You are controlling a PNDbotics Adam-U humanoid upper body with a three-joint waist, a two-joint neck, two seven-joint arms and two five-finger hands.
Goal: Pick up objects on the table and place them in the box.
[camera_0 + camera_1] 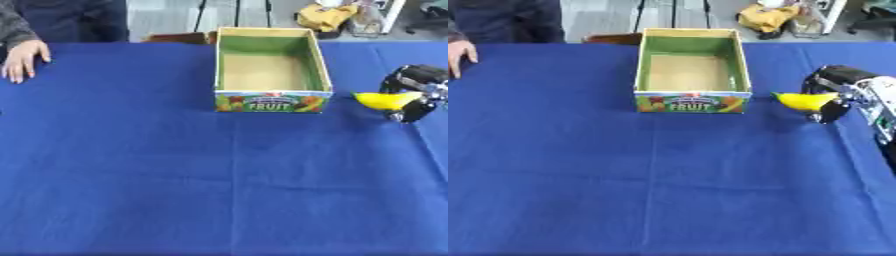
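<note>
Right hand: one black-and-silver right hand (833, 95) is coming in from the right edge of the table, with its fingers curling round a yellow object and holding it.
Left hand: it is not showing in either view.
Yellow object: one banana-like yellow object (802, 101) is sitting in the right hand's grasp, its pointed end poking out to the left toward the box; it is hanging just beside the box's right front corner, apart from it, and whether it is touching the cloth I cannot tell.
Box: one open cardboard box (318, 62) is standing upright at the far middle of the table, showing green inner walls and a bare tan floor, with nothing lying inside it. Its front panel is carrying a fruit picture and the word FRUIT.
Table: one table is lying under a blue cloth (219, 185), which is covering the whole surface; a faint crease is running down it from the box toward the near edge.
Objects counted: one yellow object is showing, one box, one robot hand.
Person: one person's bare hand (22, 59) is resting flat on the cloth at the far left corner, well apart from the box and the yellow object.
</note>
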